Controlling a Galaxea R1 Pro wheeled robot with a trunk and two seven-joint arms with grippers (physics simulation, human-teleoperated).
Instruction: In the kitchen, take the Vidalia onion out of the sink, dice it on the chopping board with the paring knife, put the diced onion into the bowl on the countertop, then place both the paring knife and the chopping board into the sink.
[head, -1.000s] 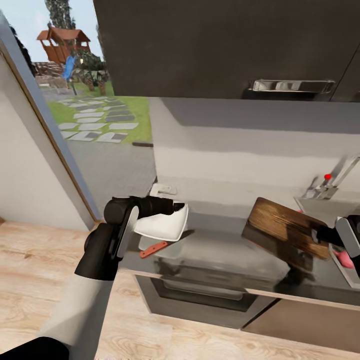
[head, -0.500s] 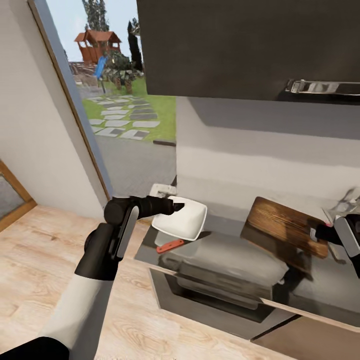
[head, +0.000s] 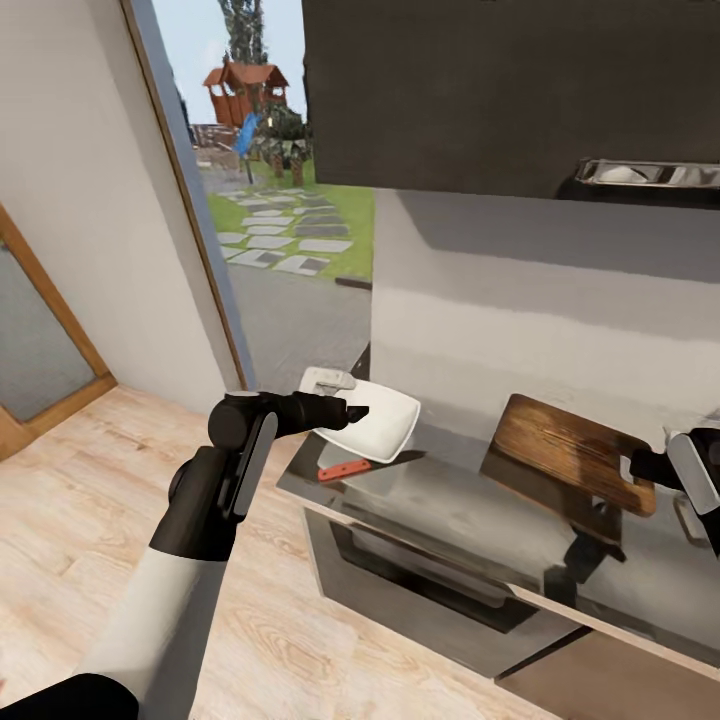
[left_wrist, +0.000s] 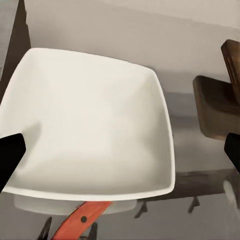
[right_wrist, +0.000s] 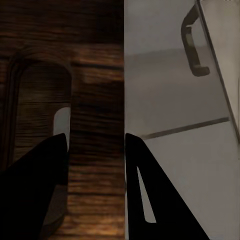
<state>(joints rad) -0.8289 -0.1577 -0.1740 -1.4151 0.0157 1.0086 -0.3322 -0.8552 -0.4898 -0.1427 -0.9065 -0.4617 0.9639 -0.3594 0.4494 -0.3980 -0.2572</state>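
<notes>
From the head camera, the left hand (head: 352, 411) sits at the near rim of the bowl (head: 380, 424), which rests on the surface (head: 450, 515), and the knife (head: 343, 469) lies on the surface just below the bowl. The right hand (head: 640, 467) has the board (head: 568, 455) by its handle end, with the rest sticking out over the surface toward the bowl. My worry is that long board levering out of a grip on one end, or swinging into the bowl or knife if the body turns. On the left wrist camera the bowl (left_wrist: 90, 125) is empty, nothing diced in it, the two fingertips (left_wrist: 10, 157) are spread wide to either side of it, so I can't tell if it's really held, and the knife handle (left_wrist: 82, 220) pokes out beneath the rim. On the right wrist camera the fingers (right_wrist: 40, 195) are pinched on the board (right_wrist: 95, 75) right beside its slot (right_wrist: 37, 130). The sink is just to the right of the board.
</notes>
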